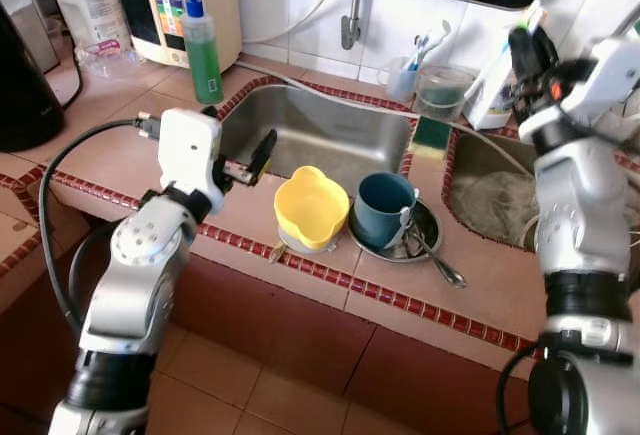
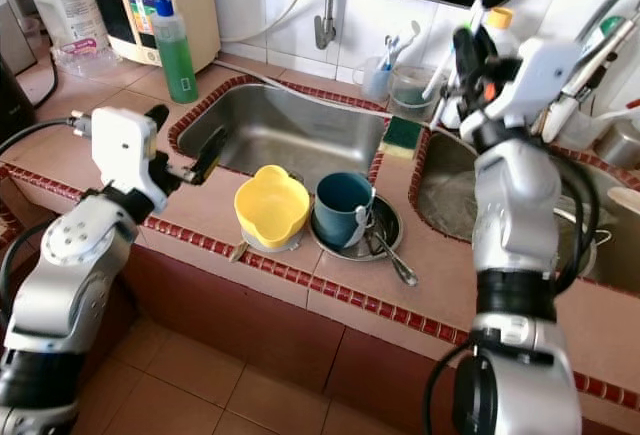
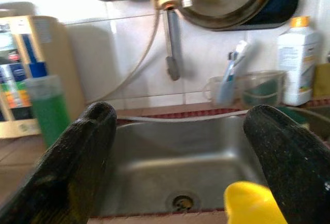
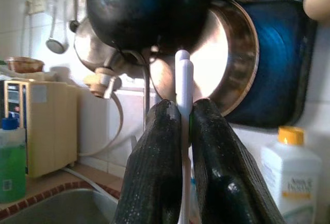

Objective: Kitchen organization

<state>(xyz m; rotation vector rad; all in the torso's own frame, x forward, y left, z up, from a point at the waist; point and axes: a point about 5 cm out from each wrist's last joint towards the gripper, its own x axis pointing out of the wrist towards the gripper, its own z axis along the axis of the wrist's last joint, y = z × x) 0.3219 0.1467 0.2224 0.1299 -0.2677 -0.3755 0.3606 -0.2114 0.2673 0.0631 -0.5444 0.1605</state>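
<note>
My right gripper (image 4: 184,131) is raised over the counter's back right, shut on a thin white handle (image 4: 183,80) that stands upright between its fingers; what it belongs to I cannot tell. My left gripper (image 1: 243,155) hovers open and holds nothing at the front left corner of the steel sink (image 1: 320,125). A yellow bowl (image 1: 311,207) stands on the front ledge just right of it, seen also as the yellow bowl (image 3: 252,203). Beside the bowl a teal mug (image 1: 385,207) sits on a steel plate (image 1: 428,227) with a spoon (image 1: 440,263).
A green soap bottle (image 1: 203,50) and a cream appliance (image 1: 190,0) stand back left. Behind the sink are a tap (image 1: 351,15), a clear cup of toothbrushes (image 1: 403,77), a clear tub (image 1: 443,90) and a green sponge (image 1: 432,135). Pans (image 4: 227,54) hang on the wall. A second basin (image 1: 495,195) lies right.
</note>
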